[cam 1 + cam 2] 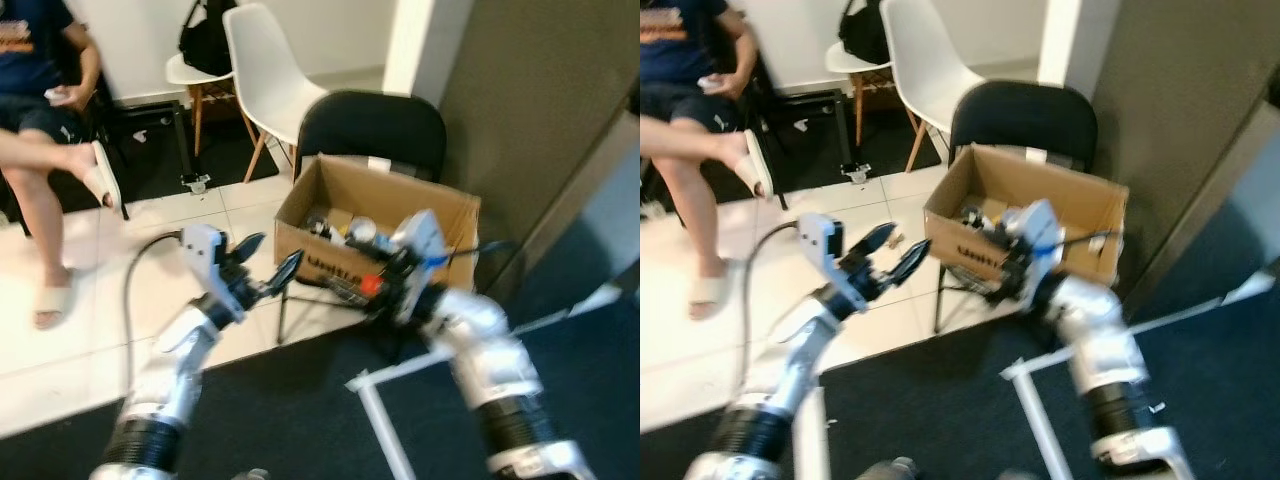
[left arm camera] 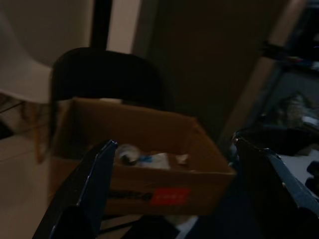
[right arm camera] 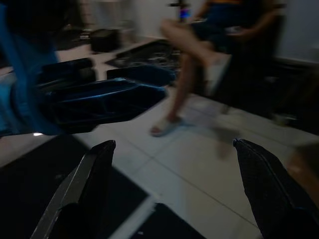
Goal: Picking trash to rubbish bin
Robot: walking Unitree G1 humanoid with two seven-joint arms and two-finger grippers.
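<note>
Both end effectors, left end effector [image 1: 266,257] and right end effector [image 1: 368,290], hold nothing, fingers apart, before the centre-frame cardboard box [image 1: 440,215] serving as bin.

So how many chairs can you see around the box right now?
3: a black chair holding the cardboard box, and two white chairs behind it by the wall. The seated person's seat is hidden.
</note>
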